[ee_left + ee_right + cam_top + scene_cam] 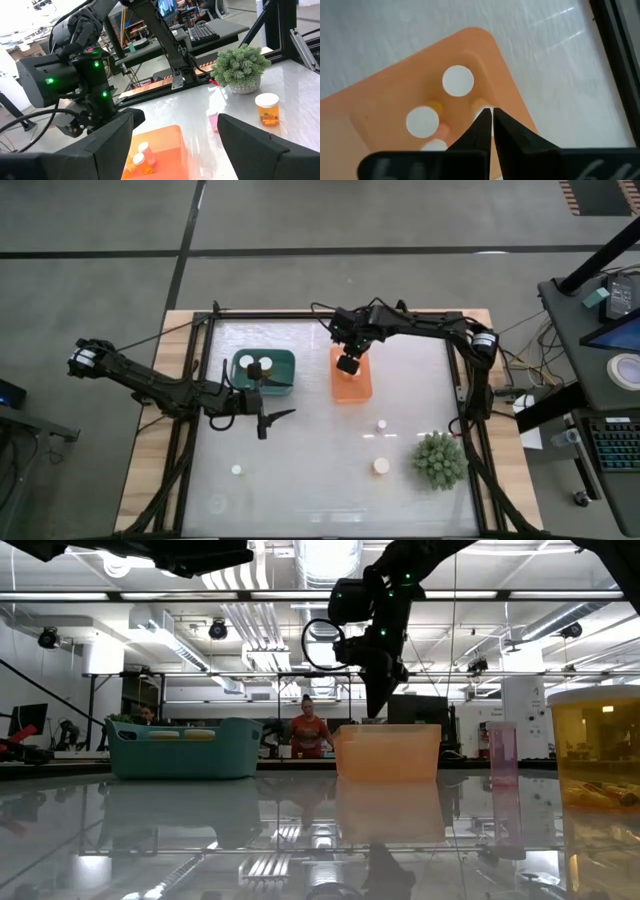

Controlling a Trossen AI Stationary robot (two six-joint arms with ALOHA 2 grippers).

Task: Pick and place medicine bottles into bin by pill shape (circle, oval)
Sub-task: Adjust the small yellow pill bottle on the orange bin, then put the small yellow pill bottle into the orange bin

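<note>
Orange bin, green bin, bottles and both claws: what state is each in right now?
Orange bin: upright, holding white-capped bottles.
Green bin: upright, two bottles inside.
Loose bottles: standing on the table, capped.
Right tool: shut, empty, above the orange bin.
Left tool: open, empty, beside the green bin.

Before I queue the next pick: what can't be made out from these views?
- Pill shapes: bottles too small in high view.
- Teal bin contents: low view, wall hides them.
- Orange bin: right gripper, jaws shut, covers part.
- Plant: could hide bottles.
</note>
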